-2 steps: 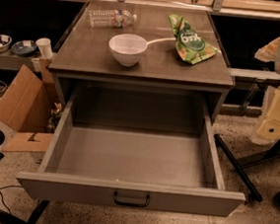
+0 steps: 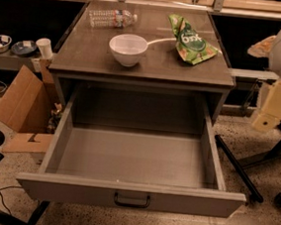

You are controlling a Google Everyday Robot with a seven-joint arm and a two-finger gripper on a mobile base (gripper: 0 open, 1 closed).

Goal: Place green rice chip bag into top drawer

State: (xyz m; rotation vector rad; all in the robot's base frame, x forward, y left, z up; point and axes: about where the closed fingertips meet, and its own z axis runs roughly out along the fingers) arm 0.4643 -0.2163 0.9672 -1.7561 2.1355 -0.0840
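The green rice chip bag [image 2: 191, 39] lies crinkled on the back right of the cabinet top, apart from the other items. The top drawer [image 2: 131, 196] is pulled fully open towards me, and its grey inside holds nothing. A small black handle [image 2: 132, 201] sits at the centre of its front panel. My gripper [image 2: 270, 106] hangs at the right edge of the view. It is right of the cabinet, higher than its top and well away from the bag. It holds nothing that I can see.
A white bowl [image 2: 128, 48] stands mid-top and a clear water bottle [image 2: 112, 18] lies at the back left. A cardboard box [image 2: 22, 100] leans on the floor at the left. Black stand legs [image 2: 237, 166] cross the floor at the right.
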